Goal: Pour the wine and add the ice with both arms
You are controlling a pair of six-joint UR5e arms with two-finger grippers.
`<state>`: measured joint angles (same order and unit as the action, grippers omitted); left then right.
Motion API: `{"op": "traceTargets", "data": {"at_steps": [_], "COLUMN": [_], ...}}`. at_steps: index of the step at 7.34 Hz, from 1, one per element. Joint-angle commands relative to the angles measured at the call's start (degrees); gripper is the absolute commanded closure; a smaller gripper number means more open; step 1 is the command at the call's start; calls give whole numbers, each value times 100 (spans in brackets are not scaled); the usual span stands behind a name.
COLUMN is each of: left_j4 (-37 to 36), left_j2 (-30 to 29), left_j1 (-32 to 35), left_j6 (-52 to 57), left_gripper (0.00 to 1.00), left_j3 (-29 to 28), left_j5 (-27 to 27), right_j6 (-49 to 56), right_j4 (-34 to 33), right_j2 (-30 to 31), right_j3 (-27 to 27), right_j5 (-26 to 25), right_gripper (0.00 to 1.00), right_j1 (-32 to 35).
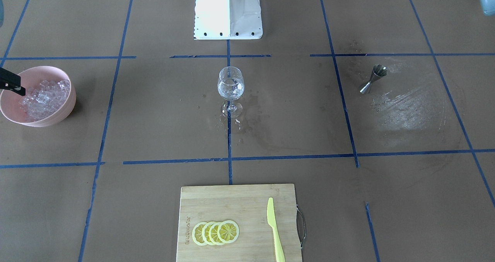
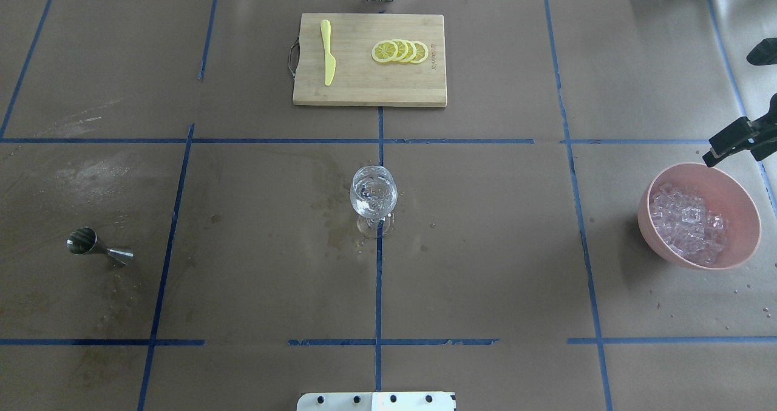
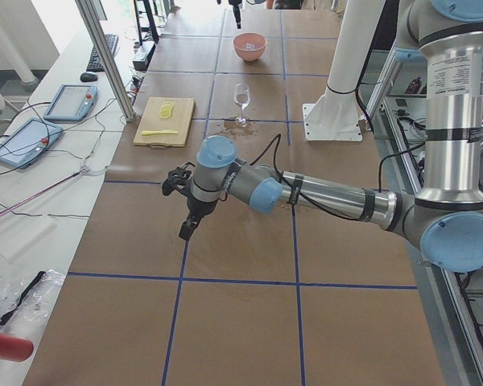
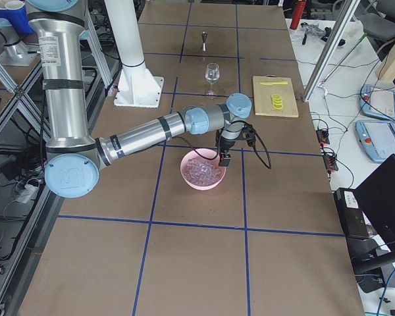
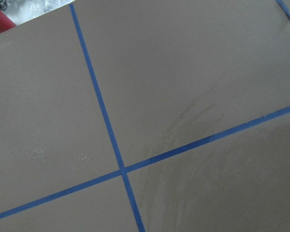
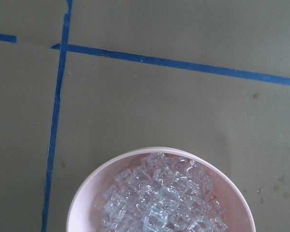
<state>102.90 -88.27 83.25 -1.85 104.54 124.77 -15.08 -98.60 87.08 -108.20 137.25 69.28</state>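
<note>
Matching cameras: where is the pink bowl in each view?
Front-facing: bowl at left edge.
Overhead: bowl at right.
Exterior left: bowl far, top centre.
Exterior right: bowl at centre.
Left wrist: not in it.
Right wrist: bowl at bottom edge.
Landmark: wine glass, in exterior views.

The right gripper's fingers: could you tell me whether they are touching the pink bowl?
Not touching. In the overhead view the right gripper ends at the rim of the pink bowl, but the exterior left view shows a plain gap.
</note>
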Motion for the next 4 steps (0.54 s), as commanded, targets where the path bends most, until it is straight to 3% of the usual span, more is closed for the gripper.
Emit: {"op": "traceTargets", "data": {"at_steps": [1,3,4], "left_j4": [-822,-815,-806], "left_j2": [-252,-217,-217], "left_j1": [156,174,174], "left_j6": [229,229,229], "left_gripper": [1,0,0], "left_j3": [-13,-13,13], "left_j5": [396,531,522], "right_j6": [-494,-2342,-2864], "right_j4": [862,2172,2578], "right_j2": [482,792,880], "right_j3": [18,18,27], "right_j5": [-127,-487,-1019], "right_gripper": [0,0,1], "right_j1": [-255,-772,-1141]}}
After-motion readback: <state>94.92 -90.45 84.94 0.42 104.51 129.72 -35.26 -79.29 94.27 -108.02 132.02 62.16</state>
